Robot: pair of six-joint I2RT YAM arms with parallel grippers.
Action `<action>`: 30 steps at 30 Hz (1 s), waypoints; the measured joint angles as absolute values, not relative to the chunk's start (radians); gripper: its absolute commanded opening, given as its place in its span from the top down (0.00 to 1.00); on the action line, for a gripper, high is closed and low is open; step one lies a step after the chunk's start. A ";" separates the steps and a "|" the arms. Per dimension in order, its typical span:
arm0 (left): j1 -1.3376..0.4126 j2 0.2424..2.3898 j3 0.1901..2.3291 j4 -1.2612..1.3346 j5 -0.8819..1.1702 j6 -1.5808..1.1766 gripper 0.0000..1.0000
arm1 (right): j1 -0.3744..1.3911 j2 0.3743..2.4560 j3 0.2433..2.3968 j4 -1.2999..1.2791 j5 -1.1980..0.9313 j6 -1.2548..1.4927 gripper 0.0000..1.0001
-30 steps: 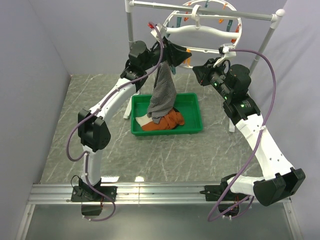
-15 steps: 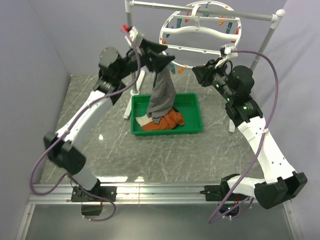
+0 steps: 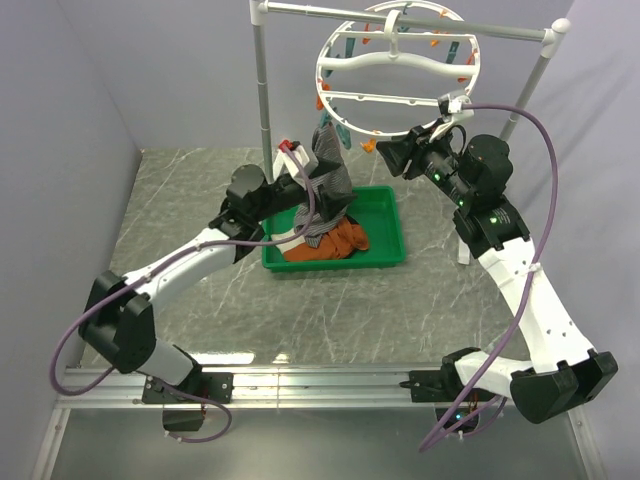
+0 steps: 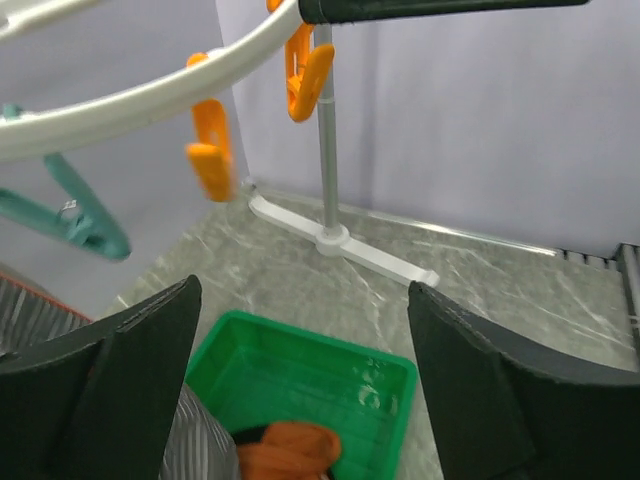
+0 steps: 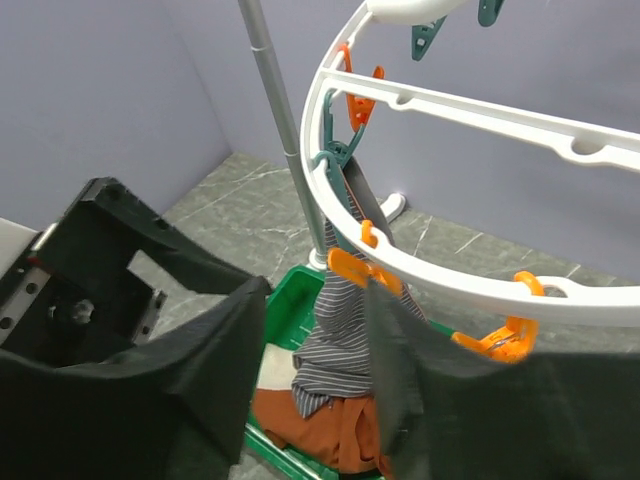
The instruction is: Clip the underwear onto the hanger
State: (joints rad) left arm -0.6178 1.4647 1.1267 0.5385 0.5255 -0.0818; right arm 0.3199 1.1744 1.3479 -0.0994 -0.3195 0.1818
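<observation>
The underwear point(image 3: 333, 193), grey and striped, hangs from a teal clothespin point(image 5: 335, 160) on the lower rim of the hanger point(image 3: 400, 68). Its lower end rests in the green tray. It also shows in the right wrist view point(image 5: 345, 330). My left gripper point(image 3: 312, 180) is open and empty just in front of the hanging underwear. In its own view the left gripper point(image 4: 300, 340) has wide-apart fingers framing the tray, with a strip of the cloth point(image 4: 195, 450) at lower left. My right gripper point(image 3: 388, 155) is open at the hanger's lower rim beside an orange clothespin point(image 5: 350, 268); in its own view point(image 5: 310, 370) it grips nothing.
The green tray point(image 3: 392, 200) under the hanger holds an orange-rust garment point(image 3: 338, 243) and a white cloth point(image 3: 285, 240). The white tube rack's pole point(image 3: 263, 90) and top bar point(image 3: 460, 25) carry the hanger. Its feet lie on the marble table at either side of the tray.
My left gripper has left the top of the underwear at the hanger's rim and dropped beside it, open. The underwear stays hanging from the clip. My right gripper shifted slightly.
</observation>
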 measured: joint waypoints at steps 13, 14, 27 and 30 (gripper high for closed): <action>-0.630 1.702 1.125 0.945 0.466 -0.097 0.01 | 0.298 1.090 1.333 -0.176 -0.300 0.148 0.11; -0.630 1.720 1.130 0.972 0.469 -0.105 0.01 | 0.286 1.084 1.334 -0.183 -0.315 0.147 0.10; -0.671 1.888 1.245 1.162 0.390 -0.179 0.19 | 0.073 1.164 1.392 -0.359 -0.646 0.199 0.03; -0.684 1.916 1.278 1.171 0.362 -0.179 0.24 | 0.073 1.158 1.379 -0.373 -0.647 0.212 0.01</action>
